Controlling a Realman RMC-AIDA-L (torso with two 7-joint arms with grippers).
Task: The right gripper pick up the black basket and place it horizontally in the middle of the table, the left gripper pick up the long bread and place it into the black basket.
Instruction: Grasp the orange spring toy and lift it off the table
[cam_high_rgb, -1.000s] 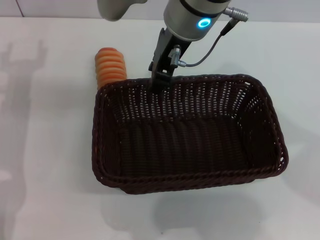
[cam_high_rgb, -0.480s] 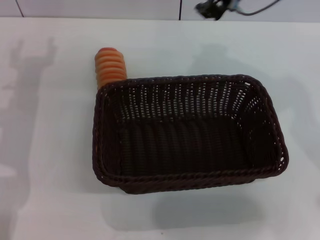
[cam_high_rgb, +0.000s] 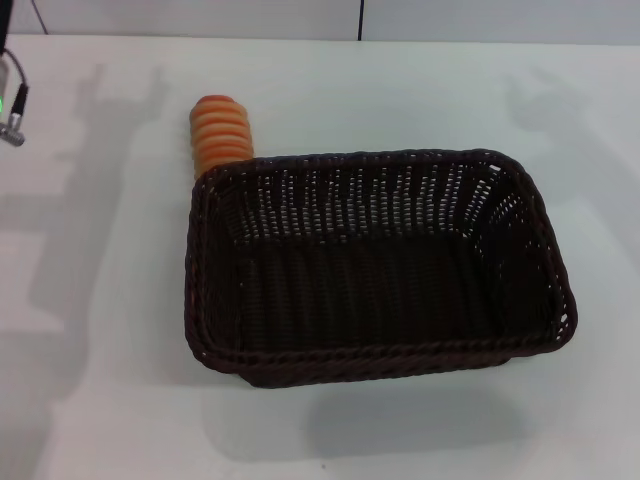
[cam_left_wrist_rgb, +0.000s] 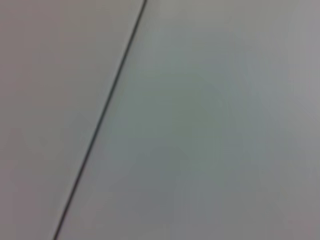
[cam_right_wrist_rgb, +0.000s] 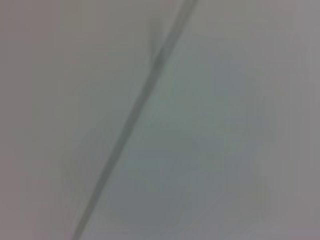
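Observation:
The black basket (cam_high_rgb: 375, 262) lies lengthwise across the middle of the white table (cam_high_rgb: 100, 380), open side up and holding nothing. The long bread (cam_high_rgb: 219, 132), orange with cream stripes, lies just behind the basket's far left corner, partly hidden by the rim. Only a sliver of the left arm (cam_high_rgb: 10, 100) with a green light shows at the head view's left edge; its gripper is out of frame. The right gripper is out of view. Both wrist views show only a pale surface crossed by a dark line.
A dark seam (cam_high_rgb: 361, 20) runs down the wall behind the table's far edge. Arm shadows fall on the tabletop at the far left and far right.
The right arm has let go of the basket's far rim and lifted away out of the head view. The left arm's edge has come in at the left. The basket stays put.

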